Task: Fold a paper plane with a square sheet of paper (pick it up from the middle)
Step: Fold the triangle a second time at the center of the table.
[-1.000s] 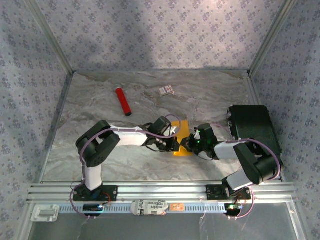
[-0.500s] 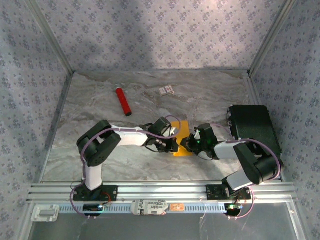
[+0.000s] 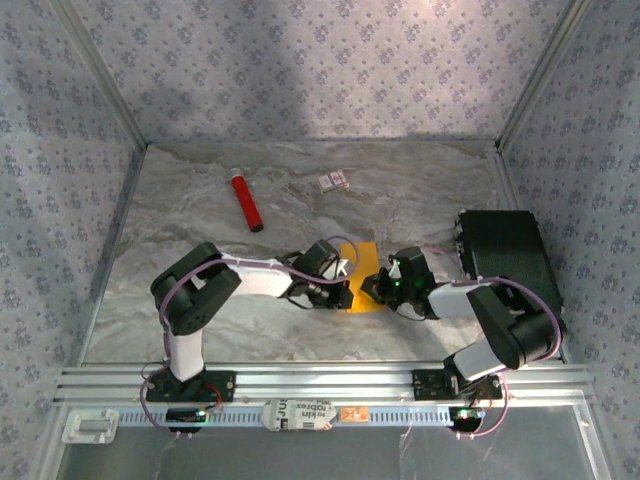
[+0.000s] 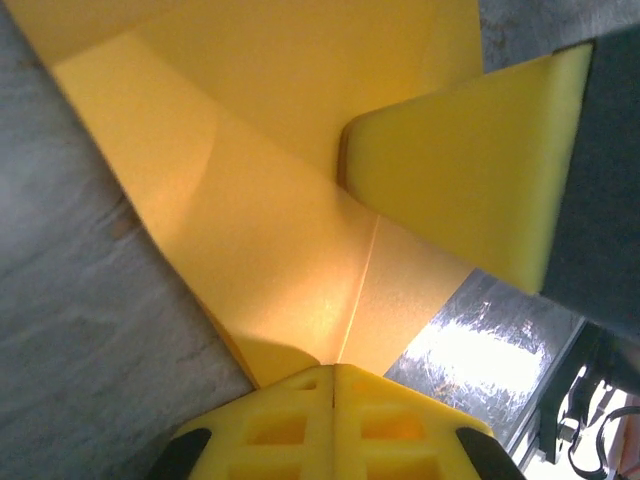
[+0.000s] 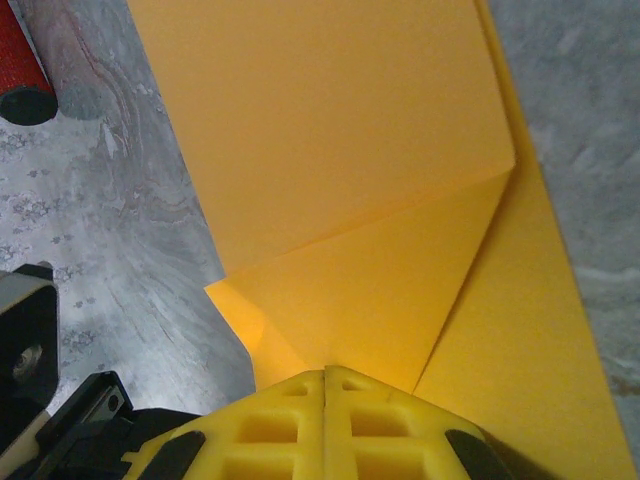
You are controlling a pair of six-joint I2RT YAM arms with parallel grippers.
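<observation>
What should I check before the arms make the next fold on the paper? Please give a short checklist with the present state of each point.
1. The left gripper is shut, with its tip at the paper: ok.
2. The right gripper is shut, with its tip at the paper: ok.
3. Paper pinched between the fingers, or only pressed down: cannot tell.
4. A slanted fold already lies in front of the right gripper: ok.
5. The tube and the card lie apart from the paper: ok.
6. Folded edges line up evenly: cannot tell.
</observation>
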